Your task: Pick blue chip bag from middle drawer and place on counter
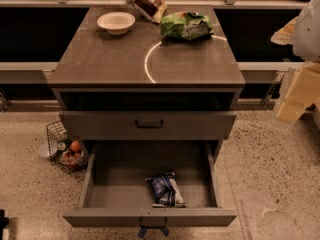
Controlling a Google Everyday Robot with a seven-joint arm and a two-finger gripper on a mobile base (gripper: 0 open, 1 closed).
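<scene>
Middle drawer [110,217] holds blue chip bag [165,189]; end effector [294,95] hangs far right, grip state indiscernible.

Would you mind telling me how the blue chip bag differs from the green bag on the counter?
The blue chip bag lies in the pulled-out middle drawer; the green bag sits on the counter. The blue chip bag is dark blue and white, the green bag bright green. Both are crumpled. The gripper is at the right edge, away from both.
</scene>
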